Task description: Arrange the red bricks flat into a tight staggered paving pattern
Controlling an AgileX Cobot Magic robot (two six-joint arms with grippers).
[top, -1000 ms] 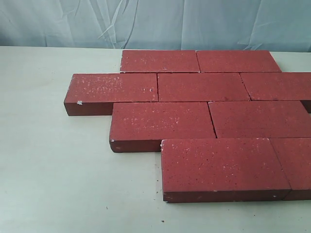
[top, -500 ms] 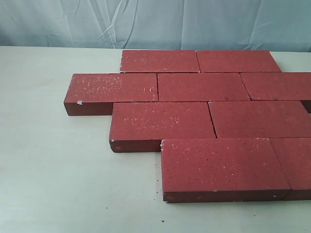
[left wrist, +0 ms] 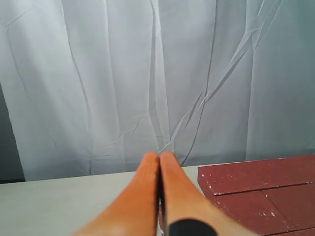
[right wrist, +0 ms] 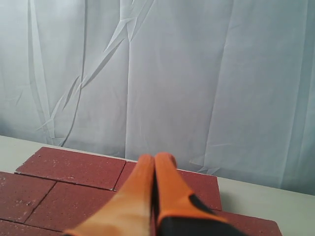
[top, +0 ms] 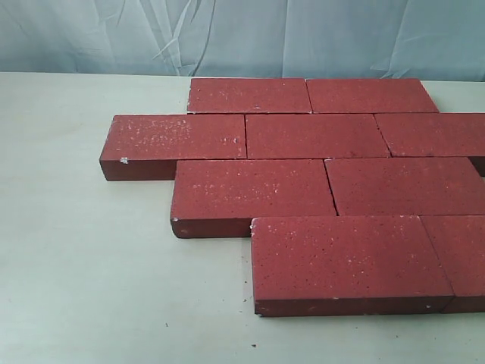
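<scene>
Several dark-red bricks [top: 318, 136] lie flat on the pale table [top: 83, 250] in four staggered rows, edges touching, filling the right half of the exterior view. The nearest brick [top: 345, 254] sits front right. Neither gripper shows in the exterior view. In the left wrist view my left gripper [left wrist: 160, 156] has its orange fingers pressed together, empty, raised above the table beside the bricks [left wrist: 266, 191]. In the right wrist view my right gripper [right wrist: 155, 158] is likewise shut and empty, hovering over the bricks [right wrist: 69, 167].
A wrinkled pale curtain [top: 242, 38] hangs behind the table. Bare table surface lies to the left of the bricks and along the front edge [top: 114, 318].
</scene>
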